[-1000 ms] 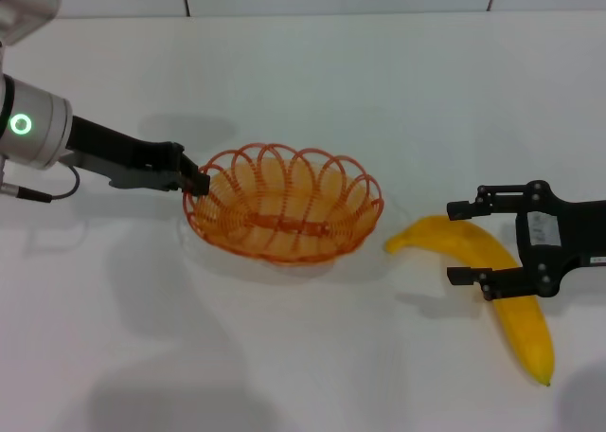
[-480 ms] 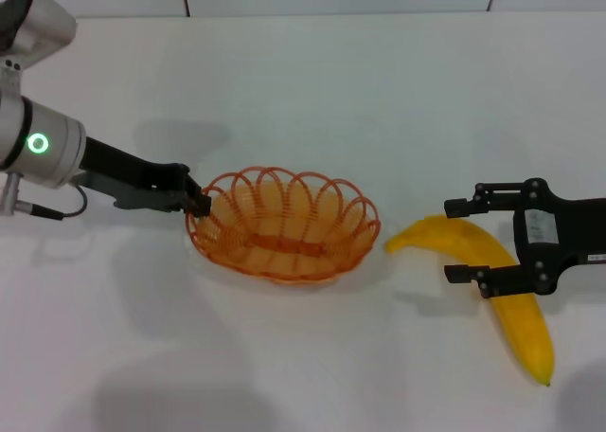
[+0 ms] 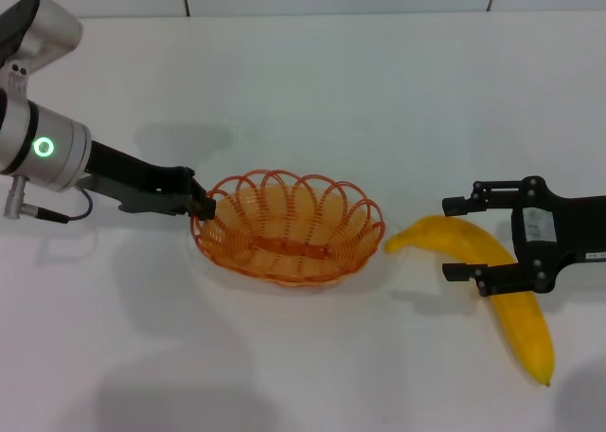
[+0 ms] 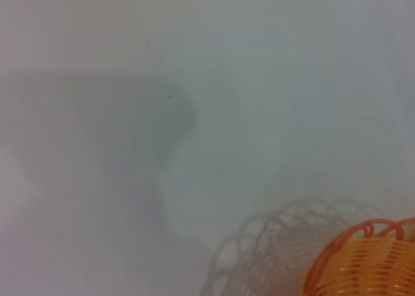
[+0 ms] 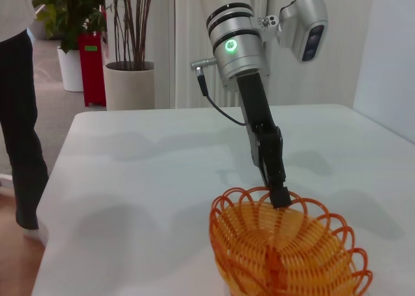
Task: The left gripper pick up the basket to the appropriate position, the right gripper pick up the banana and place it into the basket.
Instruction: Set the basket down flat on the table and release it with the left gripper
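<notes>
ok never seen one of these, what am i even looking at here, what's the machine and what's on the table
This is a two-armed robot working over a white table. The large picture comes from a camera on its head, looking down. The other two come from cameras on its wrists.

Each arm ends in a black two-fingered clamp, called an end effector. The left end effector grips the rim of an orange wire basket; the right wrist camera shows the same grip from the opposite side. The left wrist camera shows only a corner of the basket.

The right end effector is open, held well above a yellow banana lying on the table. It has not closed on the fruit yet. The basket is empty.
</notes>
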Tool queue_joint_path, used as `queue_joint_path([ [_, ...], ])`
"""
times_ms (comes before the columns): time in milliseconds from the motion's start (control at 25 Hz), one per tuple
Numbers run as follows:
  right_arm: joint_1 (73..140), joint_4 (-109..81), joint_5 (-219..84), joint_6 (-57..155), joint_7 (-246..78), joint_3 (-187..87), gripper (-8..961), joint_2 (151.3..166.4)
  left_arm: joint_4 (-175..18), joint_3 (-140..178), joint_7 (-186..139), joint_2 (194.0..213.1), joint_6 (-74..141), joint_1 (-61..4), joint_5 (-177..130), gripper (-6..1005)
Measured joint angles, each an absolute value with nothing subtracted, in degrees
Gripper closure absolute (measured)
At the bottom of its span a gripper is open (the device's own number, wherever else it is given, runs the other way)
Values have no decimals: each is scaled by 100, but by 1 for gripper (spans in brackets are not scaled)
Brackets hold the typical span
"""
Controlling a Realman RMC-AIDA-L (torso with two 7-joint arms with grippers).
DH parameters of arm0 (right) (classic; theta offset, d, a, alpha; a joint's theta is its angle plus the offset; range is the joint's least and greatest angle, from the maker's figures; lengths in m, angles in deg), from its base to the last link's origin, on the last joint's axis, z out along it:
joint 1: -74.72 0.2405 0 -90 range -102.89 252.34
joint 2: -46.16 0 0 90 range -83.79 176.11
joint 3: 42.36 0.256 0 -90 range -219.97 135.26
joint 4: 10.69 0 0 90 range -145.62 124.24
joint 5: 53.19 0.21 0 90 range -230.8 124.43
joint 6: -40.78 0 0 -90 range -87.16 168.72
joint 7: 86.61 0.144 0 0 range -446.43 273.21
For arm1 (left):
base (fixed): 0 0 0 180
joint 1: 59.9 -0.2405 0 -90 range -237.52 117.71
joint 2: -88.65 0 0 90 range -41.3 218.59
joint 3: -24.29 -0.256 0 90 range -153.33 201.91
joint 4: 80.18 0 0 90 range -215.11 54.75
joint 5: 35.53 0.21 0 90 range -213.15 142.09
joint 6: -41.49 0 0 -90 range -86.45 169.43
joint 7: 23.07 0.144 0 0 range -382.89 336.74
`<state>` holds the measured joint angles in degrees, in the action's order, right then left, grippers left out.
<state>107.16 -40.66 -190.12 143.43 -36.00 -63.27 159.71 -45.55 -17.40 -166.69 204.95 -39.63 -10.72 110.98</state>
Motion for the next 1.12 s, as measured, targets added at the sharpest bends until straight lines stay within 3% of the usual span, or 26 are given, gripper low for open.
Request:
queue_joint_path([
  [400,10716,-4066,-19012,14367,-3607,-6318,197,15971,-4556,-1720,-16651,20503,-3963,-1069,11068,952],
  [720,10710,-4066,-19012,14370,-3608,-6313,197,15971,-4556,-1694,-16605,20501,-3987,-1063,11049,745],
  [1120,10699,-4066,-19012,14351,-3618,-6310,197,15971,-4620,-1741,-16547,20506,-4107,-994,11045,744],
])
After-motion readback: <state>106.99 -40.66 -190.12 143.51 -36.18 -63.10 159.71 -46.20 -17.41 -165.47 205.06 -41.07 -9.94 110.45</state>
